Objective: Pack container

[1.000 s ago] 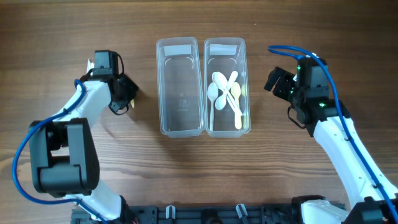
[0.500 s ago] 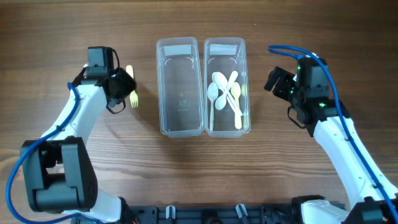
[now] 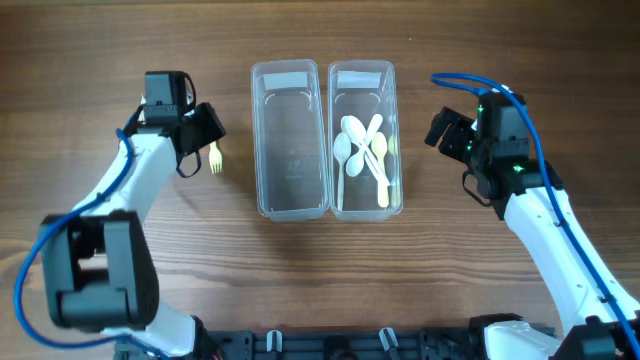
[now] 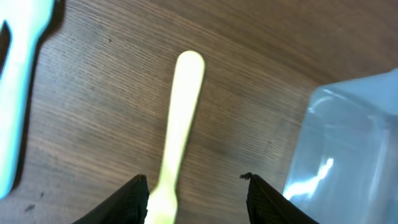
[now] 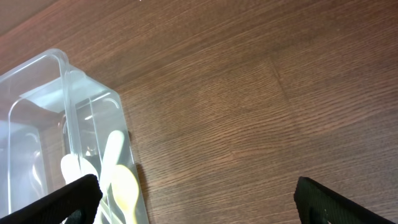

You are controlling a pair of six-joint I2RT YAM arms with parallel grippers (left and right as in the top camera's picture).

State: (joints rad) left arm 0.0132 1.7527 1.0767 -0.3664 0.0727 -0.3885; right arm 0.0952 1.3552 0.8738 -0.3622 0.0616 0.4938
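Table (image 3: 120,40) is brown wood grain, fork (image 3: 215,157) pale yellow, containers (image 3: 290,170) see-through clear, spoons (image 3: 345,148) white and cream, cable (image 3: 460,82) bright blue.

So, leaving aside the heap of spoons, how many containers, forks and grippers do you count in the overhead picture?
Clear containers: 2, the left container empty, the right container holding the spoons
Forks: 1, the yellow fork lying on the table
Grippers: 2, the left gripper and the right gripper
Total: 5
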